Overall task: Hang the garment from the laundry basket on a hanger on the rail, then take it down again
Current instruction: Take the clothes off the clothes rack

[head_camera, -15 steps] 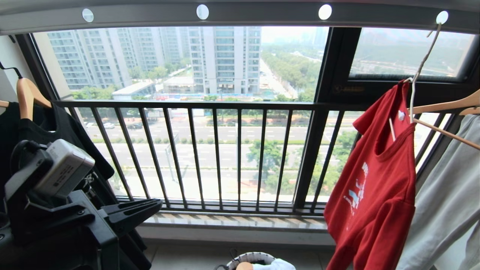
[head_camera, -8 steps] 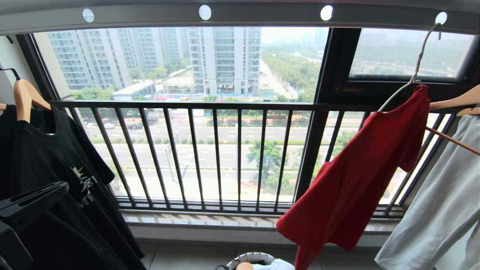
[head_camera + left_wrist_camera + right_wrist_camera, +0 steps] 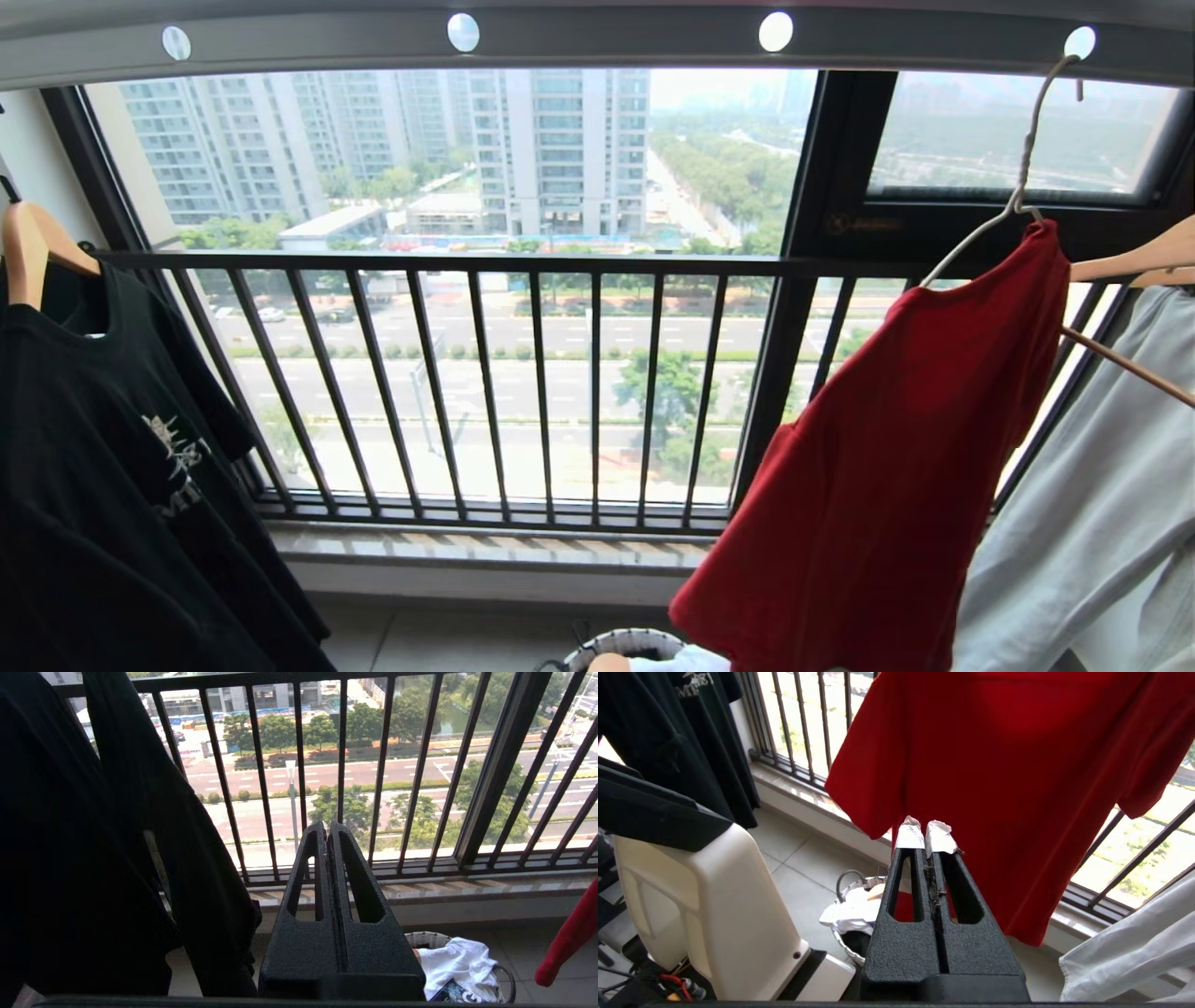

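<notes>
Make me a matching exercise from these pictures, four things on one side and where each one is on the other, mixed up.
Things:
1. red T-shirt
2. black T-shirt
3. white cloth
4. hanger

Places:
A. in the laundry basket
B. hooked in a hole of the rail
C. hanging at the far left
D. draped on the wire hanger, at the right

Pairs: 1-D, 2-C, 3-A, 4-B

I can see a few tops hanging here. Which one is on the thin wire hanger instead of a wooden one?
The red T-shirt, on the pale wire hanger hooked into the rail. The black T-shirt hangs from a wooden hanger.
</notes>
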### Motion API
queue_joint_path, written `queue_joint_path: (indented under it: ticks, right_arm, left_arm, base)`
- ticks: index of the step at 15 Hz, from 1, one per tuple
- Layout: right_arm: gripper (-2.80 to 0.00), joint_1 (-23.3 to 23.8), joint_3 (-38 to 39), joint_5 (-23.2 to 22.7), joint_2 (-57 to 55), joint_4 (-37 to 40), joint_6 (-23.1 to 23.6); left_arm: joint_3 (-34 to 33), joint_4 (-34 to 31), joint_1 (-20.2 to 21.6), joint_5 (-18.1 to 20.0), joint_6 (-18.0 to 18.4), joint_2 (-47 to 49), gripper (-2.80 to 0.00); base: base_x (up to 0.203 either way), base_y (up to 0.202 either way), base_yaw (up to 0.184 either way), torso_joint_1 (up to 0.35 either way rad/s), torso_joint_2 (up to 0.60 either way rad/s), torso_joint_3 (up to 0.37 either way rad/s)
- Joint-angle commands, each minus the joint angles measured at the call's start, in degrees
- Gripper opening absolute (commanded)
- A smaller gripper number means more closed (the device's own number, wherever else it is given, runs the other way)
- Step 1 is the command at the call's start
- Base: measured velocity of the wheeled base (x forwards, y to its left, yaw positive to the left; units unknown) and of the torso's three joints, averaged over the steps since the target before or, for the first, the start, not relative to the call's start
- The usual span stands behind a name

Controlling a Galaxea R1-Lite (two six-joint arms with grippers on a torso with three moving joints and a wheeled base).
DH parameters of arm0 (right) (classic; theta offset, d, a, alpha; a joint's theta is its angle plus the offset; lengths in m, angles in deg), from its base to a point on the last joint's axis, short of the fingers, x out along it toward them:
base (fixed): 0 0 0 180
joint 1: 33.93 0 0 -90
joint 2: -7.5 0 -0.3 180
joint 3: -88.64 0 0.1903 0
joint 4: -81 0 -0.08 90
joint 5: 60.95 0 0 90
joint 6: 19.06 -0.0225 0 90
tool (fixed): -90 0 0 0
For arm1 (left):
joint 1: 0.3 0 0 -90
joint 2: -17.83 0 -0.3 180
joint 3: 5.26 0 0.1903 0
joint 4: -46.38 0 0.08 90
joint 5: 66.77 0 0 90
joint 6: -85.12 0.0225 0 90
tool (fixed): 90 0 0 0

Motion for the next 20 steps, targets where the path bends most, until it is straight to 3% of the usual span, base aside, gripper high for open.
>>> queue_joint_path:
  ticks: [1,4,7,9,13,14,18,20]
  right_arm:
    - [-2.8,0.8,6.7,1.1,7.9,0.1,0.0]
    - [-2.8,1.6,20.0,5.3,15.5,-5.2,-0.1]
    - [-2.8,1.7,32.8,13.2,17.6,-19.8,-5.1]
    - [-2.8,1.7,41.7,15.1,17.8,-28.5,-5.8]
    - [-2.8,1.8,57.6,17.8,18.0,-45.9,-2.6]
    - [-2.8,1.8,59.6,18.7,18.0,-49.6,-1.5]
    - [-2.8,1.8,60.2,20.9,18.0,-50.2,0.2]
    - [-2.8,1.8,61.2,23.5,18.0,-50.5,3.5]
  left_arm:
    - [-7.1,-0.5,0.5,-1.2,0.0,-10.0,-2.8]
    - [-12.9,0.0,0.5,-4.3,-0.7,-11.3,-2.8]
    - [-19.5,7.9,0.5,-4.4,0.4,-11.3,-2.8]
    - [-20.1,4.8,0.5,-4.5,2.0,-11.3,-2.8]
    - [-20.1,4.7,0.5,-4.8,0.4,-11.3,-2.8]
    - [-20.1,4.7,0.5,-4.7,-0.5,-11.3,-2.8]
    - [-20.1,4.7,0.5,-4.8,-2.0,-11.3,-2.8]
    - [-20.1,4.7,0.5,-4.9,-2.5,-11.3,-2.8]
  base:
    - [0.0,0.0,0.0,0.0,0.0,0.0]
    - [0.0,0.0,0.0,0.0,0.0,0.0]
    - [0.0,0.0,0.0,0.0,0.0,0.0]
    - [0.0,0.0,0.0,0.0,0.0,0.0]
    - [0.0,0.0,0.0,0.0,0.0,0.0]
    - [0.0,0.0,0.0,0.0,0.0,0.0]
    - [0.0,0.0,0.0,0.0,0.0,0.0]
    - [0.0,0.0,0.0,0.0,0.0,0.0]
